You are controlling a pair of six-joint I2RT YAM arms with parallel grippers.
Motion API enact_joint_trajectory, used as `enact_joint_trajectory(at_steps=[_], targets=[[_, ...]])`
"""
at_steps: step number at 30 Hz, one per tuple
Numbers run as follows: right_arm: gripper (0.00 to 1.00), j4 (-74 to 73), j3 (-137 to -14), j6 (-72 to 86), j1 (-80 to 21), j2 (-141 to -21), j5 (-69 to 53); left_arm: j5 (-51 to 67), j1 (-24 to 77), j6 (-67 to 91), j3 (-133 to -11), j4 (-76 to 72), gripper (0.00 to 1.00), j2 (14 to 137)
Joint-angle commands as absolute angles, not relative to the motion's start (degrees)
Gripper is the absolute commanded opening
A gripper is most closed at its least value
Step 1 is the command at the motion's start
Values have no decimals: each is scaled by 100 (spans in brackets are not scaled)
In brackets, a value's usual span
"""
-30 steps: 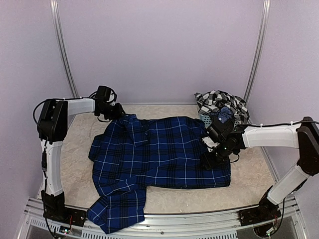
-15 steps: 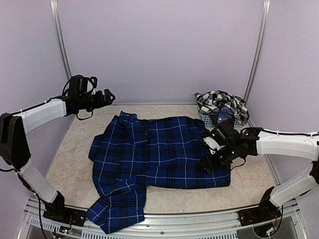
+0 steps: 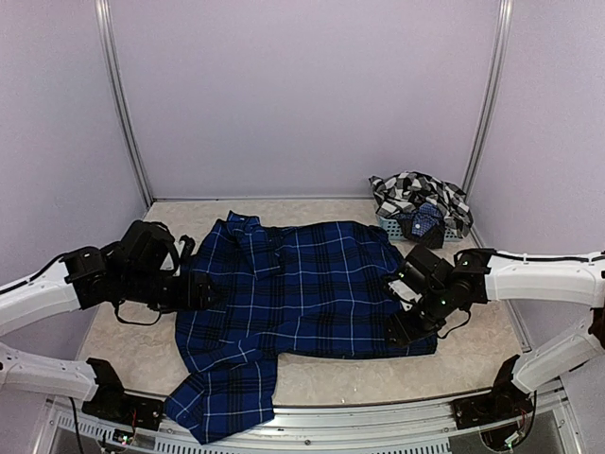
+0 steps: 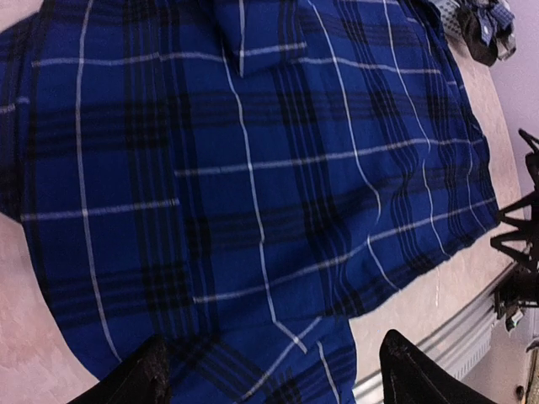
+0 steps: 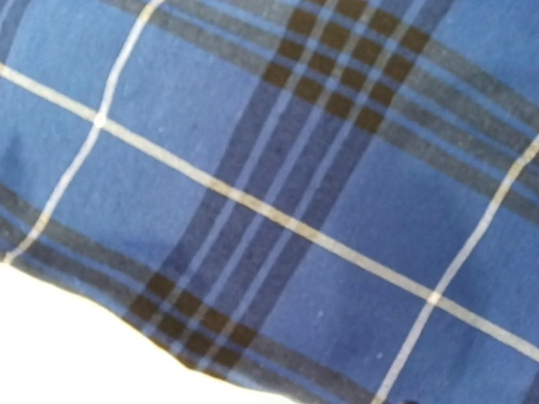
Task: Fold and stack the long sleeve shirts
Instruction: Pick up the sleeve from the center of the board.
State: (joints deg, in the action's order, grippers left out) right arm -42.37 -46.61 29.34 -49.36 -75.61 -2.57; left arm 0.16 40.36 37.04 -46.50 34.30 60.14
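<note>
Half a second ago the left arm was raised toward the far left corner of the counter (image 3: 477,336). It has since swung toward the near side, and the left hand (image 3: 194,291) now hovers above the left edge of the navy shirt (image 3: 302,284). The left wrist view shows the left hand (image 4: 278,379) with its two fingers (image 4: 150,374) spread wide above the cloth (image 4: 253,168), gripping nothing.

The navy shirt lies spread across the middle of the counter. It is blue with black bands and thin white lines, its collar toward the left, rumpled along the left, and one sleeve trails over the near edge at the left.

The right hand (image 3: 402,326) has shifted only slightly and rests on the shirt's near right corner. Its camera shows only plaid (image 5: 295,210), but the hand is partly open.

The black-and-white shirt (image 3: 421,194) is heaped on a basket (image 3: 389,225) in the far right corner.
</note>
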Motion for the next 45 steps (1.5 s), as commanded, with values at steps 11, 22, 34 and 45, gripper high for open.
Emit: enact_joint_trajectory(at_steps=[11, 22, 34, 45], targets=[[61, -4132, -4726, 2795, -5029, -7982, -274, 93, 6878, 6006, -3678, 4208, 70, 6316], [61, -3921, -4598, 2821, -5056, -8130, -326, 226, 6800, 5884, -3292, 3869, 61, 6824], [61, -3788, -4514, 2882, -5069, -8135, -325, 783, 6538, 6139, -2515, 2698, 35, 6374], [60, -3767, -4497, 2944, -5083, -8181, -259, 479, 6255, 6232, -2232, 2461, 3, 5729]])
